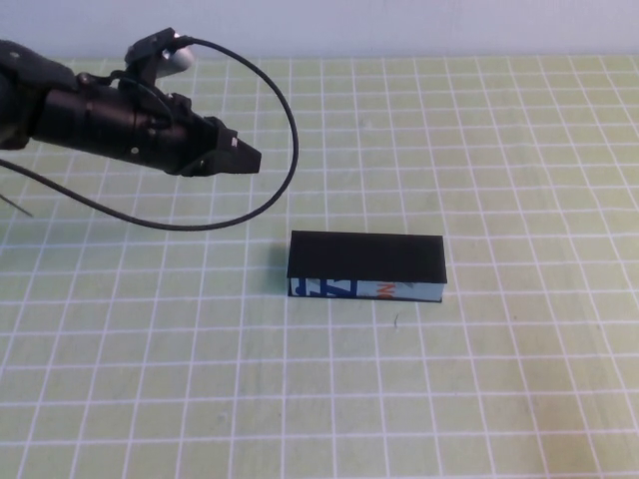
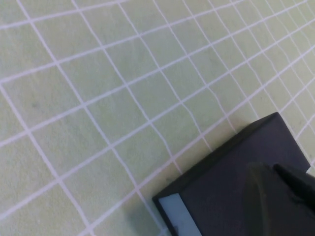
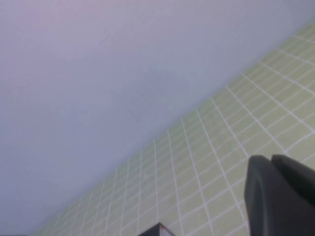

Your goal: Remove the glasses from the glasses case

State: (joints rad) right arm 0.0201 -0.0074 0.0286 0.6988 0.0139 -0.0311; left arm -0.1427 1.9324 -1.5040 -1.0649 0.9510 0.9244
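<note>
The glasses case [image 1: 365, 256] lies shut in the middle of the table, flat black lid on top and its white printed front strip towards me. The glasses are hidden. My left gripper [image 1: 248, 157] is shut and empty, and hovers above the table to the case's far left, apart from it. In the left wrist view its fingertips [image 2: 288, 179] are together in front of the case's lid [image 2: 221, 177]. My right gripper [image 3: 269, 161] is out of the high view. In the right wrist view it is shut and empty, raised over the mat, with a corner of the case [image 3: 158, 230] at the frame's edge.
The table is covered by a green mat [image 1: 519, 150] with a white grid. A black cable [image 1: 200, 226] loops from the left arm down towards the mat, left of the case. A pale wall [image 3: 98, 73] rises behind the table.
</note>
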